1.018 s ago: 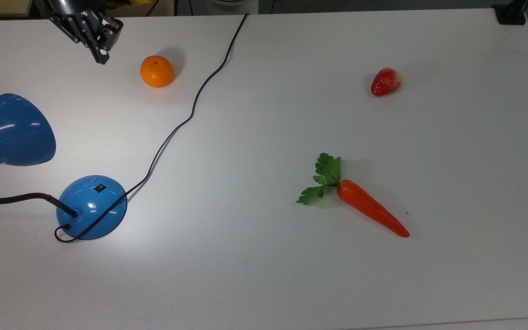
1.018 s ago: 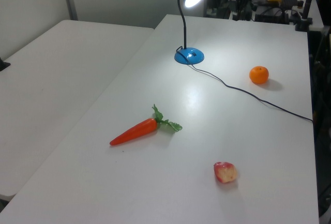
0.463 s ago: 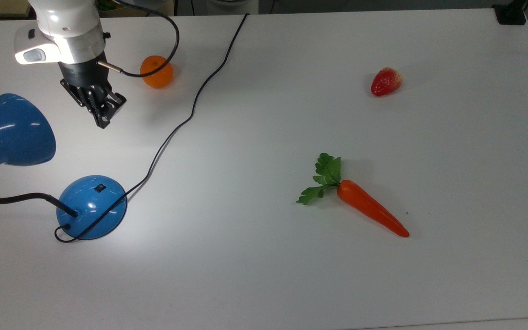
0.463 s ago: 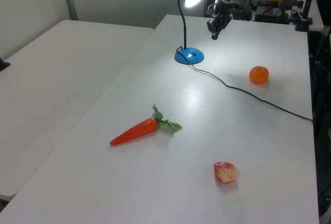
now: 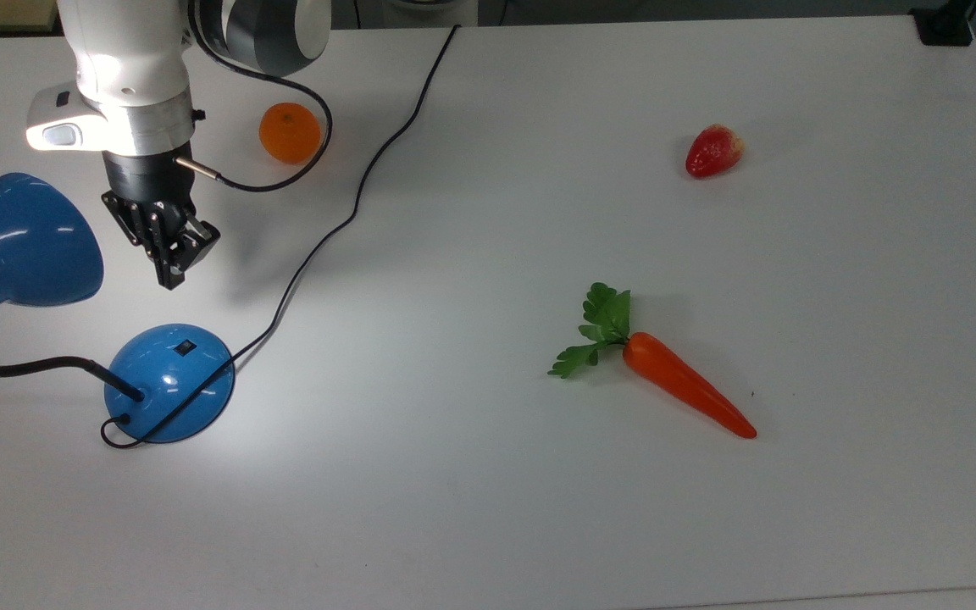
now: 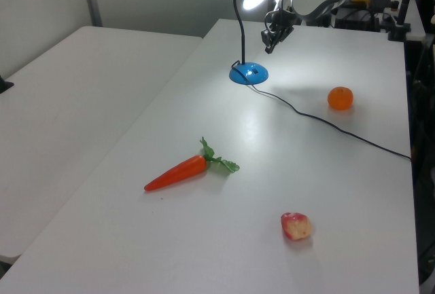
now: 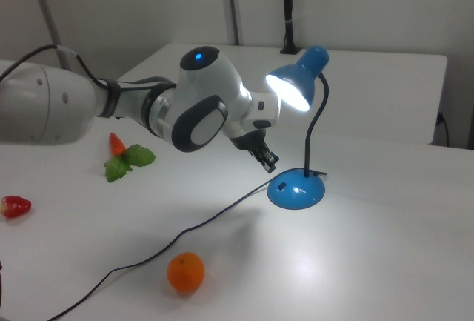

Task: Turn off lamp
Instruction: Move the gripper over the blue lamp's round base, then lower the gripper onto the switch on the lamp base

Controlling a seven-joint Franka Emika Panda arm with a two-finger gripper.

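Since the earlier frames the white robot arm has carried its black two-finger claw (image 5: pixel 173 273) from the table's far edge toward the glossy blue desk lamp (image 5: pixel 168 383), so it now hangs just short of the domed base and clear of it; the approach looks nearly complete, the press not yet made. Fingers appear pressed together, empty. Beyond the claw, the cone shade (image 7: pixel 290 88) glows lit, and the small black switch (image 5: pixel 186 346) sits atop the base.
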